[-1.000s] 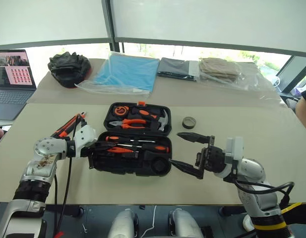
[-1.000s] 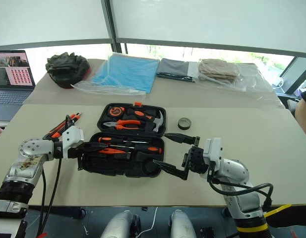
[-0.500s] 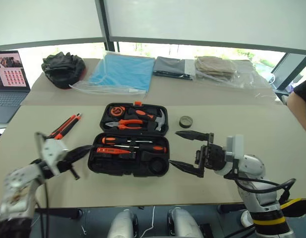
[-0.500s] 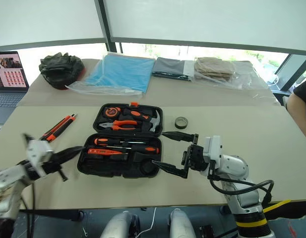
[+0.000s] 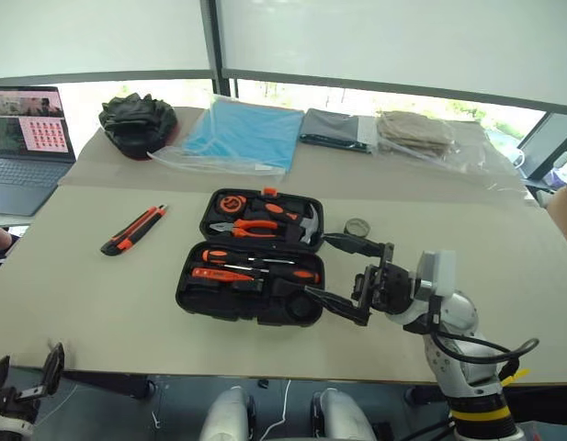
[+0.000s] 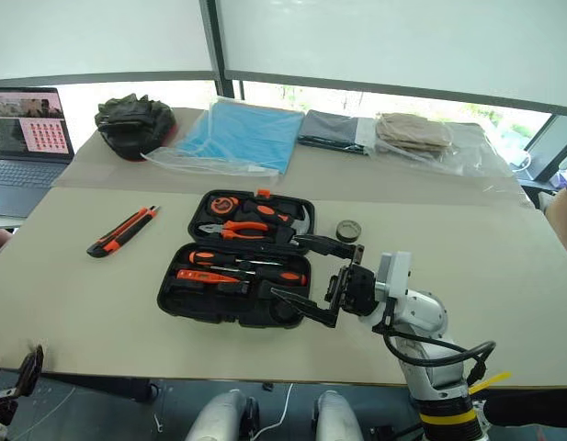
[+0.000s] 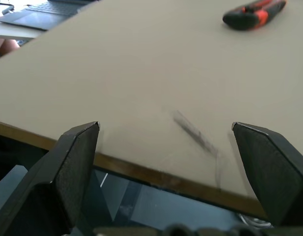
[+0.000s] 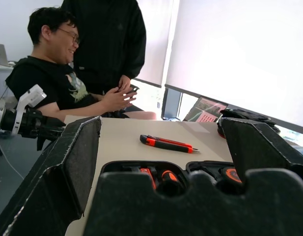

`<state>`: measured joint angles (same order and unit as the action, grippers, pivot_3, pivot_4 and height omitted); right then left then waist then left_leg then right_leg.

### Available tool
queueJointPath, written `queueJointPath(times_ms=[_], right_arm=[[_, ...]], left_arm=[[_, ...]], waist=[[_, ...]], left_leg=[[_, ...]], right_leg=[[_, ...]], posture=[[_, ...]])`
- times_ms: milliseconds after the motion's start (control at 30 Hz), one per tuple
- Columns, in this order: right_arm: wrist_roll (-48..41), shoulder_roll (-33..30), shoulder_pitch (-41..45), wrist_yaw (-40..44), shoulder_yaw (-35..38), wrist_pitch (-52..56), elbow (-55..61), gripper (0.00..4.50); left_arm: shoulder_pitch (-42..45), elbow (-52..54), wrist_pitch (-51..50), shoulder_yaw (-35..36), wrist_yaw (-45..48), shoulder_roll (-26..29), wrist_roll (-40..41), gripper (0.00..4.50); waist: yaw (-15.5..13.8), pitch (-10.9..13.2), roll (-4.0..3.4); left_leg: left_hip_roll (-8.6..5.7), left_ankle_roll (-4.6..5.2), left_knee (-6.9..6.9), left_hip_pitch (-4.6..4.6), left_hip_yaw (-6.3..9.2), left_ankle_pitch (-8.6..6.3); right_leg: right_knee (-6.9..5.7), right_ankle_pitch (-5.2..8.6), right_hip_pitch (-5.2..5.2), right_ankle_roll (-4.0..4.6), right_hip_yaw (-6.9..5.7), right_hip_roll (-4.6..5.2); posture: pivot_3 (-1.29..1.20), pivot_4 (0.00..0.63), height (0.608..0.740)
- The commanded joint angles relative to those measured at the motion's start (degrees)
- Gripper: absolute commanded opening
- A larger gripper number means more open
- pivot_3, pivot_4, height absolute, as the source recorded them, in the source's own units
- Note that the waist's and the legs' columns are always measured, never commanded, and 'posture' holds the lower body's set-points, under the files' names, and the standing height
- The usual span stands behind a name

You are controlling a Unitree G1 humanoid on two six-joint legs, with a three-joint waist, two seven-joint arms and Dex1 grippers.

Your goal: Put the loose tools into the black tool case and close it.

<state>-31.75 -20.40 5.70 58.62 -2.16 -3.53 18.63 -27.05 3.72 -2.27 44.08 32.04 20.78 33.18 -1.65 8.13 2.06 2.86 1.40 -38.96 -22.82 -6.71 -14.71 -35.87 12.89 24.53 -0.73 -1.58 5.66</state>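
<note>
While the left pincer hangs below the near left corner of the desk, off its edge, its two black fingers stand wide apart with nothing between them; the left wrist view looks past them over the bare desk edge toward the utility knife. On the near right the right pincer hovers level just beside the right end of the black tool case, pointing toward it, its fingers spread wide and empty, one finger over the case's near right corner and the other by the lid. That case lies open in the middle of the desk, with two orange-and-black screwdrivers seated in its near half and the pliers and hammer in its far half. Well left of the case, the knife lies loose on the desk. A small dark tape roll rests just beyond the right pincer, near the case's far right corner. Farther back lie a black fabric bundle, a blue sheet in plastic, folded cloths and a laptop.
</note>
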Motion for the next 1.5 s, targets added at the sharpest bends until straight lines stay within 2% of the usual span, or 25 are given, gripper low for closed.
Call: queueJointPath(times_ms=[33,133,200,267,367,467,633,767,833,900,933,967,1100,1133,1167,1233,1333,1500], right_arm=[[0.81,-0.27,0.75,-1.31,0.97,-1.52,1.2,4.5],[1.52,-0.22,1.5,-1.97,0.68,-1.14,0.87,4.5],[2.19,-0.08,1.94,-2.84,0.28,-0.73,0.74,4.5],[2.76,0.35,2.02,-4.06,-0.22,-0.15,0.75,4.5],[3.71,0.76,1.54,-4.68,-1.38,-0.37,0.96,4.5],[4.48,0.86,0.94,-5.32,-1.94,-0.73,1.13,4.5],[5.05,0.71,-0.42,-7.02,-0.95,-1.25,2.18,4.5],[5.29,0.29,-2.56,-8.03,-0.26,-1.47,3.9,4.5],[5.55,0.22,-3.43,-8.67,-0.06,-1.6,4.67,4.5],[5.76,0.17,-3.72,-9.17,-0.14,-1.67,5.14,4.5],[5.7,0.07,-3.71,-9.25,-0.1,-1.67,5.19,4.5],[5.7,0.05,-3.6,-9.42,-0.12,-1.64,5.2,4.5],[5.74,0.04,-3.22,-9.71,-0.24,-1.6,5.13,4.5],[5.72,0.0,-3.15,-9.69,-0.21,-1.6,5.09,4.5],[5.68,-0.05,-3.07,-9.67,-0.15,-1.58,5.03,4.5],[5.44,-0.43,-3.03,-9.38,0.22,-1.48,4.91,4.5],[4.56,-1.85,-3.2,-8.43,1.34,-1.06,4.75,4.5],[2.3,-6.08,-4.79,-5.31,3.78,-0.11,4.48,4.5]], left_arm=[[5.18,3.69,-5.4,-2.59,0.22,6.54,1.5,4.48],[12.12,2.88,-12.6,-6.01,-0.01,13.57,1.43,4.48],[20.21,-0.71,-20.39,-10.22,-0.07,19.87,0.9,4.48],[28.0,-6.14,-22.36,-15.34,2.41,24.37,-2.04,4.48],[38.47,-16.64,-23.89,-22.58,6.34,27.88,-6.19,4.48],[49.59,-29.82,-21.71,-29.2,8.6,28.82,-12.17,4.48],[65.47,-50.47,-16.93,-36.98,7.9,26.55,-21.3,4.48],[71.36,-59.39,-17.05,-39.78,8.49,25.75,-25.28,4.48],[71.79,-60.77,-19.04,-41.76,13.38,25.78,-26.46,4.48],[72.03,-60.97,-21.23,-42.0,14.71,25.9,-26.75,3.94],[72.08,-60.72,-21.55,-41.8,14.76,25.93,-26.79,3.82],[71.94,-60.38,-21.91,-41.37,14.86,26.04,-26.63,3.4],[69.66,-58.31,-21.3,-39.47,17.28,26.65,-25.4,2.16],[68.76,-57.5,-19.69,-38.77,18.45,26.75,-24.85,1.71],[67.91,-56.46,-17.89,-37.68,19.7,26.66,-23.93,1.56],[66.16,-52.31,-14.1,-34.18,24.21,26.01,-19.98,1.57],[61.95,-38.92,-9.33,-30.42,34.81,25.64,-12.6,1.57],[52.21,-13.53,-8.19,-37.29,48.57,29.91,-10.72,1.57]], waist=[[0.18,-0.02,0.02],[0.35,-0.03,0.08],[0.65,-0.05,0.1],[0.86,-0.01,0.11],[1.42,0.01,0.08],[1.95,0.02,0.07],[2.18,0.07,0.17],[2.2,0.08,0.2],[2.22,0.08,0.19],[2.2,0.08,0.19],[2.24,0.08,0.19],[2.25,0.08,0.19],[2.25,0.08,0.18],[2.25,0.07,0.18],[2.26,0.07,0.18],[2.29,0.08,0.18],[2.14,0.13,0.25],[1.77,0.25,0.45]], left_leg=[[0.03,-0.05,0.0,-0.01,0.02,0.04],[0.06,-0.11,0.0,0.0,0.04,0.09],[0.05,-0.06,0.0,-0.07,0.05,0.28],[0.03,0.27,0.0,-0.05,0.07,0.51],[0.02,0.24,0.07,-0.07,0.05,0.56],[0.02,0.17,0.19,-0.08,0.06,0.54],[0.0,0.05,0.13,-0.43,0.0,0.58],[-0.05,0.09,0.11,-0.48,0.03,0.56],[-0.05,0.1,0.11,-0.47,0.04,0.56],[-0.05,0.09,0.1,-0.43,0.04,0.56],[-0.05,0.09,0.1,-0.39,0.05,0.56],[-0.05,0.09,0.09,-0.36,0.08,0.56],[-0.04,0.09,0.07,-0.32,0.27,0.56],[-0.04,0.1,0.07,-0.32,0.28,0.56],[-0.03,0.1,0.07,-0.33,0.31,0.56],[-0.02,0.11,0.07,-0.33,0.32,0.55],[0.02,0.12,0.05,-0.4,0.35,0.55],[0.05,0.14,-0.05,-0.51,0.4,0.54]], right_leg=[[0.0,-0.02,-0.01,0.01,-0.02,-0.05],[-0.03,-0.06,-0.15,0.09,-0.02,-0.17],[-0.09,-0.24,-0.2,0.31,-0.07,-0.25],[-0.17,-0.31,-0.24,0.13,-0.09,-0.29],[-0.17,-0.3,-0.18,0.1,-0.16,-0.38],[-0.22,-0.25,-0.14,0.19,-0.19,-0.47],[-0.21,-0.23,-0.04,0.22,-0.56,-0.55],[-0.18,-0.2,-0.07,0.16,-0.59,-0.49],[-0.18,-0.19,-0.1,0.14,-0.59,-0.48],[-0.22,-0.18,-0.11,0.13,-0.59,-0.47],[-0.22,-0.18,-0.16,0.13,-0.59,-0.47],[-0.23,-0.17,-0.18,0.13,-0.59,-0.46],[-0.26,-0.17,-0.2,0.12,-0.57,-0.44],[-0.25,-0.17,-0.2,0.12,-0.57,-0.43],[-0.25,-0.17,-0.2,0.12,-0.57,-0.43],[-0.25,-0.18,-0.19,0.13,-0.55,-0.4],[-0.25,-0.18,-0.14,0.13,-0.56,-0.36],[-0.22,-0.19,-0.13,0.13,-0.6,-0.34]], posture=[[0.0,0.15,0.74],[0.0,0.15,0.74],[0.0,0.15,0.74],[0.0,0.15,0.74],[0.0,0.15,0.74],[0.0,0.15,0.74],[0.0,0.15,0.74],[0.0,0.15,0.74],[0.0,0.15,0.74],[0.0,0.15,0.74],[0.0,0.15,0.74],[0.0,0.15,0.74],[0.0,0.15,0.74],[0.0,0.15,0.74],[0.0,0.15,0.74],[0.0,0.15,0.74],[0.0,0.15,0.74],[0.0,0.15,0.74]])
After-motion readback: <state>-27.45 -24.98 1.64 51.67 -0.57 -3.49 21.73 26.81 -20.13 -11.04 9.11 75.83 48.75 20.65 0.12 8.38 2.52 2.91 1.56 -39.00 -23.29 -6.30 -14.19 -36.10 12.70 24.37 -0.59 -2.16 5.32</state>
